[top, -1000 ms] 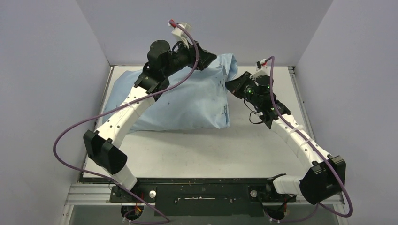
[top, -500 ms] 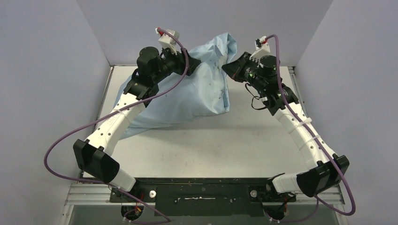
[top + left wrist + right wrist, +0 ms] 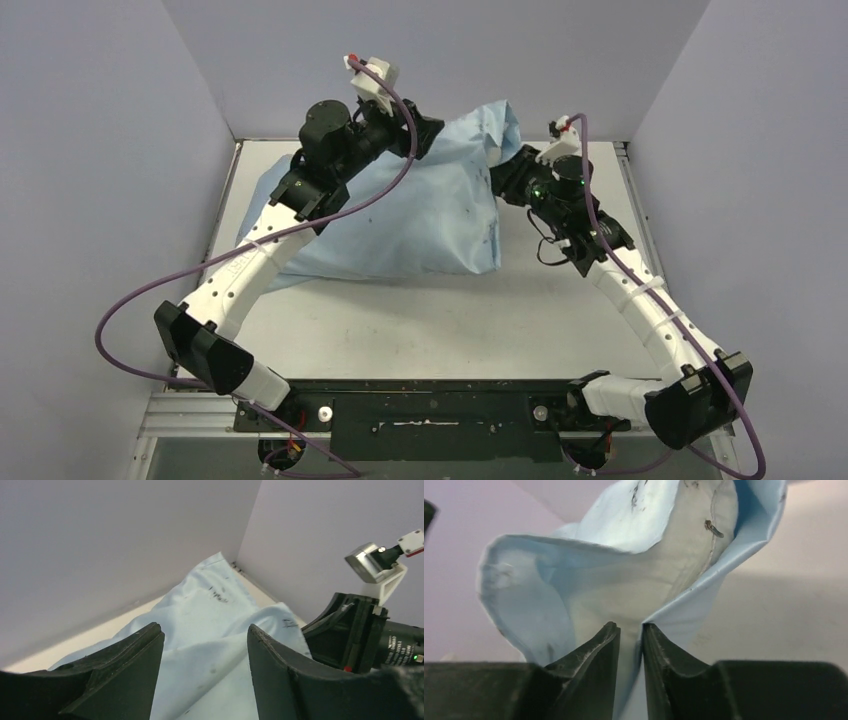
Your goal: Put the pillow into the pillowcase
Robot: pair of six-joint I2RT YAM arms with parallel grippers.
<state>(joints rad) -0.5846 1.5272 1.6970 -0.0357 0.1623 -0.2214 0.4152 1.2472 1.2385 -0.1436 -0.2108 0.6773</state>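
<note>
The light blue pillowcase lies plump across the back of the table, its right corner sticking up. Through its open mouth the right wrist view shows the off-white pillow inside the pillowcase. My right gripper is at that mouth. Its jaws stand a narrow gap apart, with the blue hem between them against the right finger. My left gripper hovers at the pillowcase's upper back edge. Its fingers are spread wide over a fold of the pillowcase, gripping nothing.
Grey walls close in the white table at the back and on both sides, near both grippers. A black rail with the arm bases runs along the near edge. Purple cables loop off both arms.
Half a second ago both arms held the pillowcase's mouth end raised; it has since come down a little but is still raised. The right jaws have parted slightly, and the left jaws have widened.
</note>
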